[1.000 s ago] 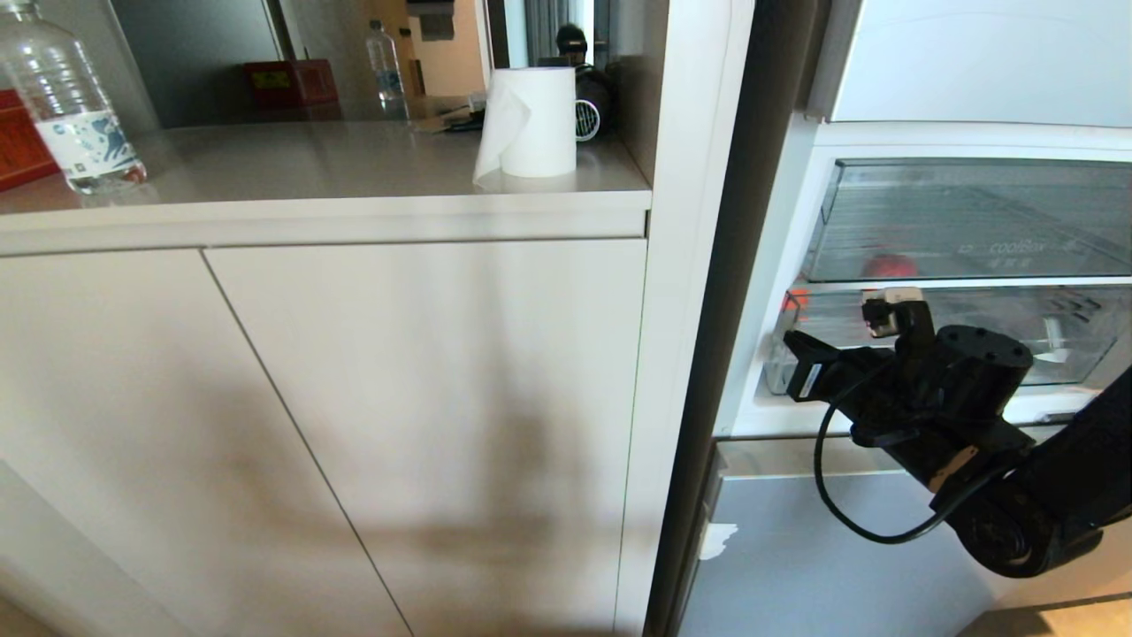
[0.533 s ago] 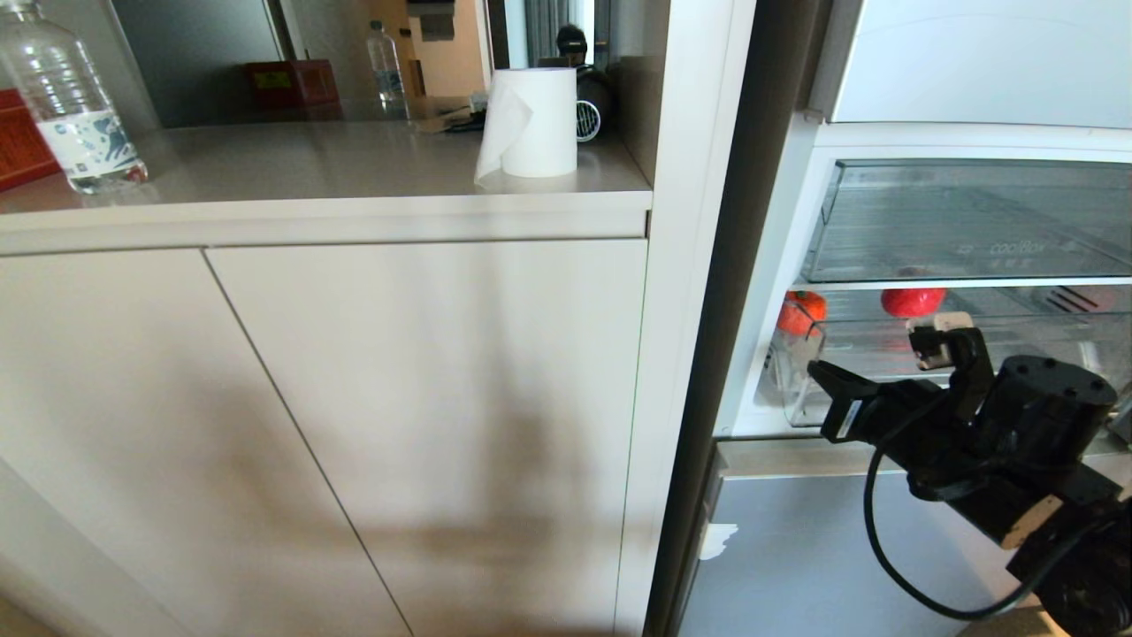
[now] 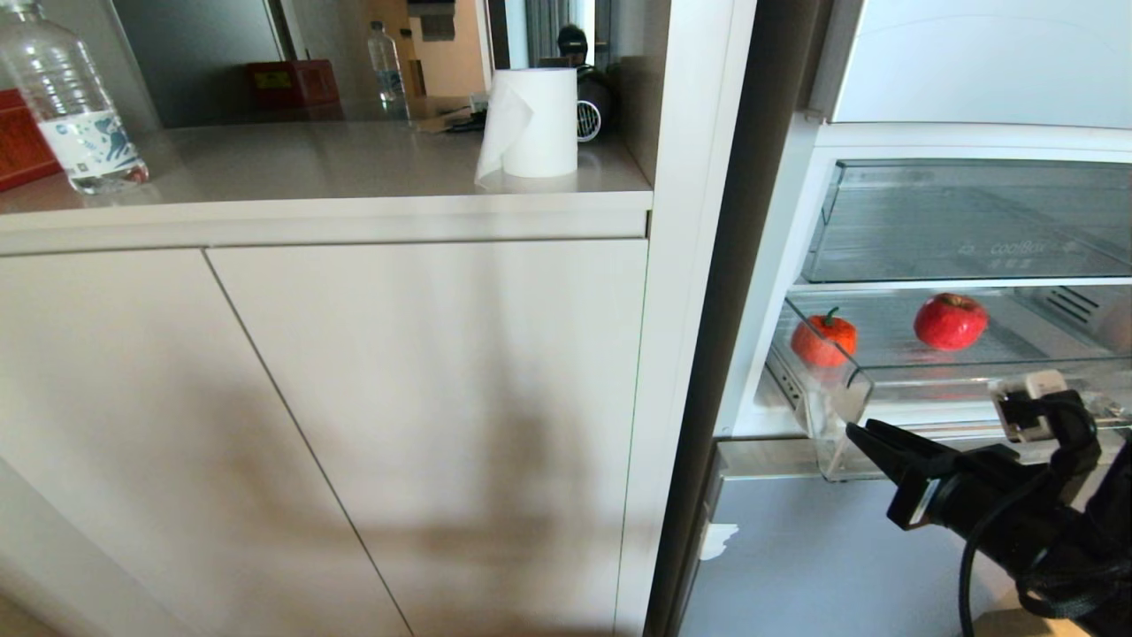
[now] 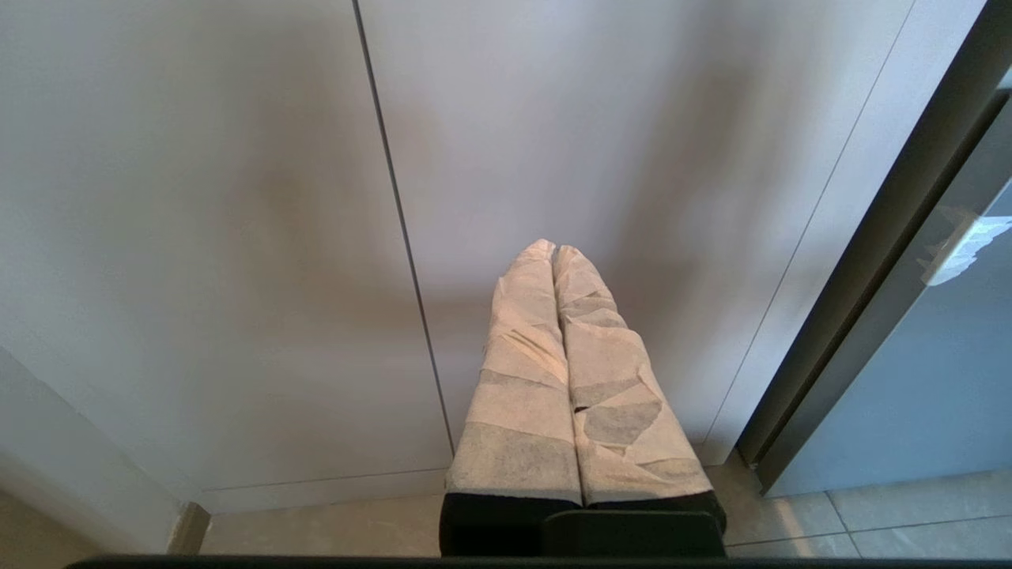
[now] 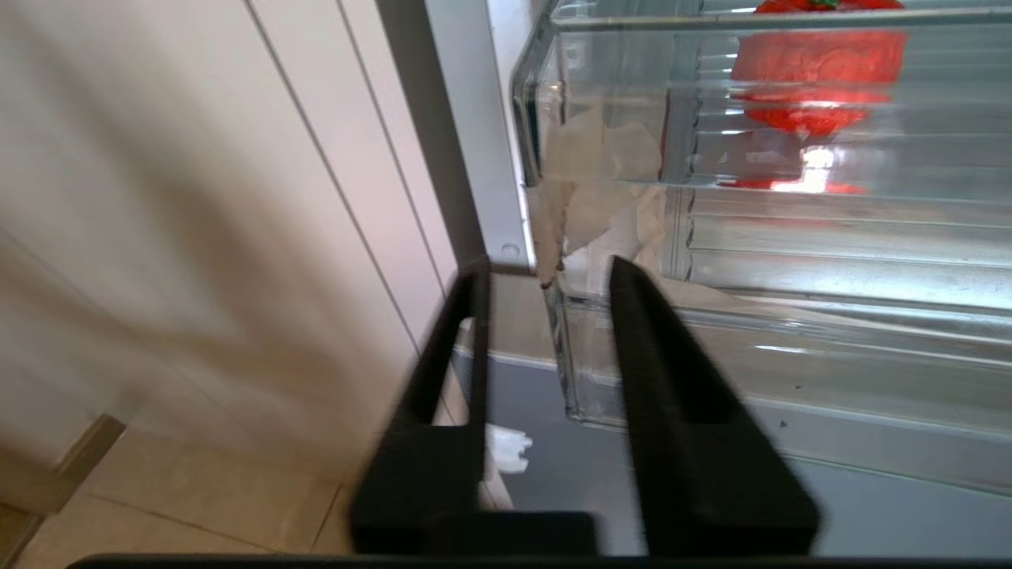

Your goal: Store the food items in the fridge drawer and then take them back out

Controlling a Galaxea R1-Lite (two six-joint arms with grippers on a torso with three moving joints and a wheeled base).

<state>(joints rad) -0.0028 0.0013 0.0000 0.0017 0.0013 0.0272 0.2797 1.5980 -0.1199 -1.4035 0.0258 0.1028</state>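
The fridge drawer [image 3: 920,382], clear plastic with a ribbed floor, stands pulled out of the fridge under the "coolBox" drawer [image 3: 964,226]. Two red-orange food items lie in it: a pepper-like one with a green stem [image 3: 822,339] at the drawer's left end and a rounder one [image 3: 950,320] further right. My right gripper [image 3: 862,433] is open just in front of and below the drawer's left front corner. In the right wrist view the taped corner [image 5: 589,186] shows just beyond the right gripper [image 5: 549,273], and a food item [image 5: 818,75] shows through the drawer wall [image 5: 830,237]. My left gripper [image 4: 553,249] is shut, parked low before the cabinet doors.
A tall white cabinet panel [image 3: 681,310] stands close on the fridge's left. The counter [image 3: 336,159] holds a paper roll [image 3: 531,124] and a water bottle [image 3: 66,97]. A grey lower fridge door [image 3: 814,557] lies below the drawer.
The drawer has slid out of the fridge as my right gripper drew back. The gripper, shut before, is now open. Both food items now show in the open drawer.
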